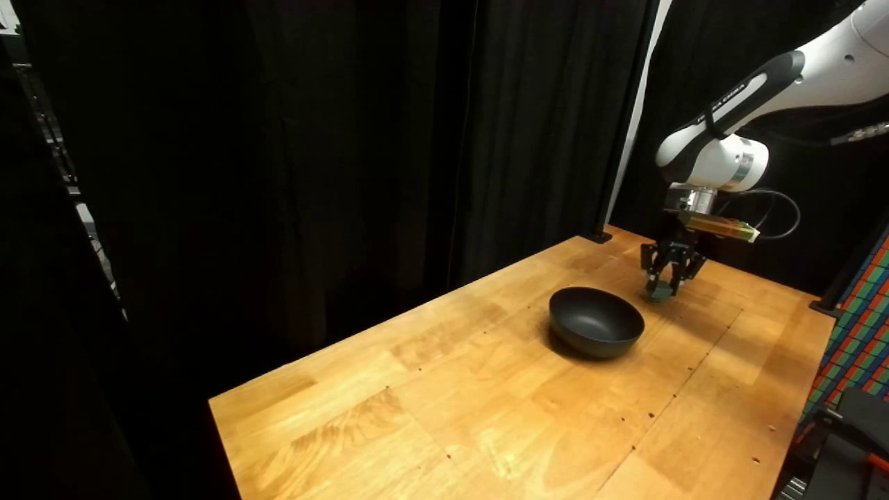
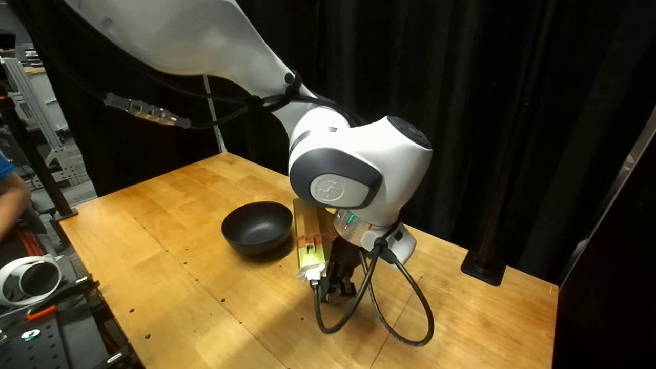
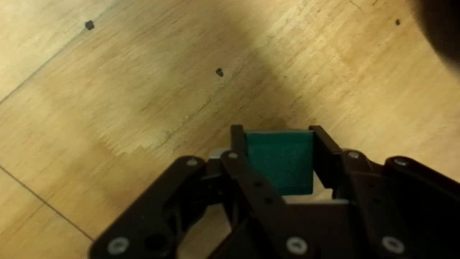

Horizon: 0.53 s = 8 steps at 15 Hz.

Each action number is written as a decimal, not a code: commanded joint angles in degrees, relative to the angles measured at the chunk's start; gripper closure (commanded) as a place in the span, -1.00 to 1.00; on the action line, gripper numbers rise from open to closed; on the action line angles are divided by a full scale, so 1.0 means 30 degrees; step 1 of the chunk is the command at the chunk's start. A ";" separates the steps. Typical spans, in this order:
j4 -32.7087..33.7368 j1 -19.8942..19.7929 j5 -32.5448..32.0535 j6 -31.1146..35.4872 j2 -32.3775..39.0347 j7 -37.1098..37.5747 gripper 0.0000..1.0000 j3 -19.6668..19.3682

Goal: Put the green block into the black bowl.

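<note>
The green block (image 3: pixel 282 158) is between both fingertips of my gripper (image 3: pixel 276 144) in the wrist view, with a finger against each side. In an exterior view the green block (image 1: pixel 661 292) hangs at the fingertips of my gripper (image 1: pixel 667 278), at or just above the table; I cannot tell if it touches. The black bowl (image 1: pixel 596 323) stands upright and empty on the table, a short way from the gripper. It also shows in an exterior view (image 2: pixel 258 228), beside the gripper (image 2: pixel 335 292), which is mostly hidden by the arm and cable there.
The wooden table (image 1: pixel 472 396) has dark posts (image 2: pixel 484 266) at its edges and black curtains behind. A cable loop (image 2: pixel 428 312) hangs from the wrist. A dark curved shape (image 3: pixel 444 28) shows at the wrist view's top right. A side cart (image 2: pixel 51 328) stands beside the table.
</note>
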 commanded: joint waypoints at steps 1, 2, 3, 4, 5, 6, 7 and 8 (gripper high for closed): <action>-0.3302 -0.0237 0.2283 0.0316 -0.3987 -0.1715 0.57 0.0963; -0.4019 -0.0097 0.2953 0.0232 -0.4790 -0.2164 0.57 0.1178; -0.4607 0.0117 0.3402 -0.0071 -0.5517 -0.2515 0.57 0.1323; -0.5145 0.0289 0.3738 -0.1030 -0.6031 -0.3187 0.57 0.1625; -0.5645 0.0561 0.4084 -0.1538 -0.6495 -0.3545 0.57 0.1750; -0.6211 0.0999 0.4327 -0.1867 -0.6708 -0.3760 0.57 0.1897; -0.6574 0.1354 0.4488 -0.2233 -0.6905 -0.3895 -0.03 0.1946; -0.6951 0.1689 0.4805 -0.2387 -0.7088 -0.3927 -0.45 0.2001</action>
